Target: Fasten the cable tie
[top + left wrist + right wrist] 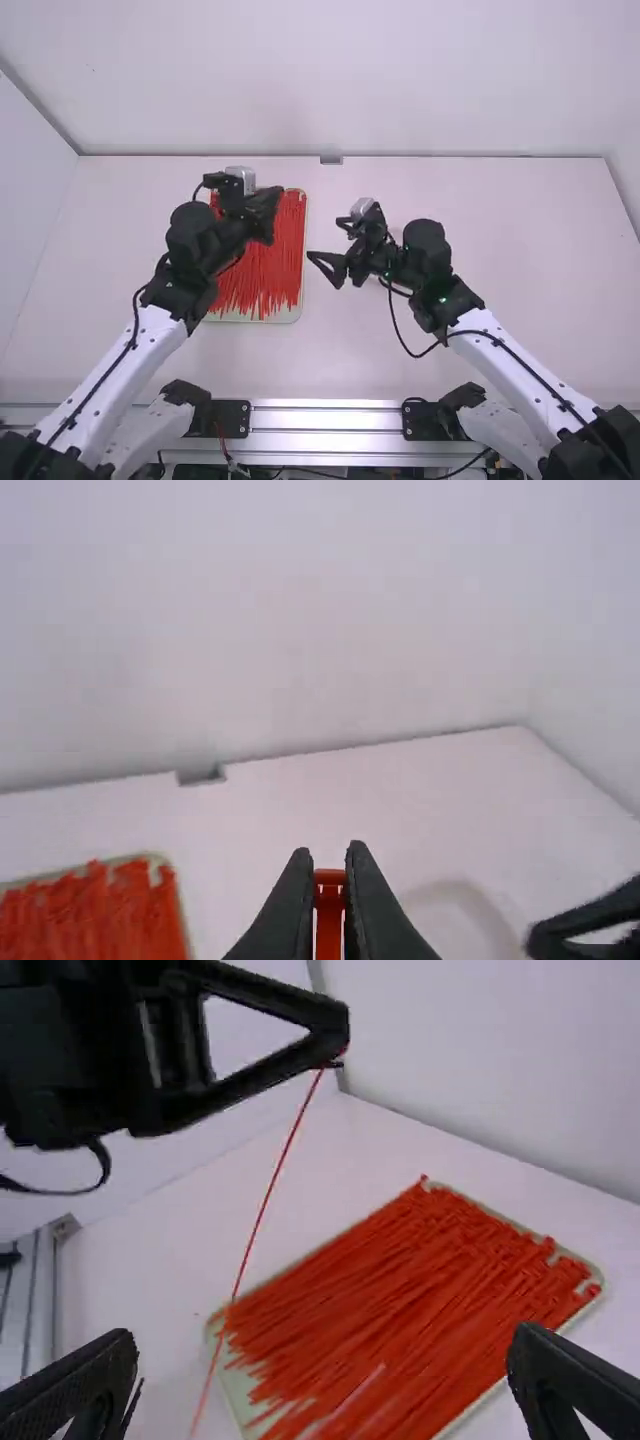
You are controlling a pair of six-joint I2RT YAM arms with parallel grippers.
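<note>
Pinching the red cable tie [268, 1195], our left end effector [328, 855] dangles it above the tray [255, 320]; our right end effector [325, 268] gapes open nearby. We fear the limp tie swaying past it.

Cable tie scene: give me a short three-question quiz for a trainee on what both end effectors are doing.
1. True or false: the left end effector is shut on a red cable tie.
2. The right end effector is: A open, B shut on a tie.
3. Fill in: the spare ties lie on a ____.
Key: 1 true; 2 A; 3 tray.
</note>
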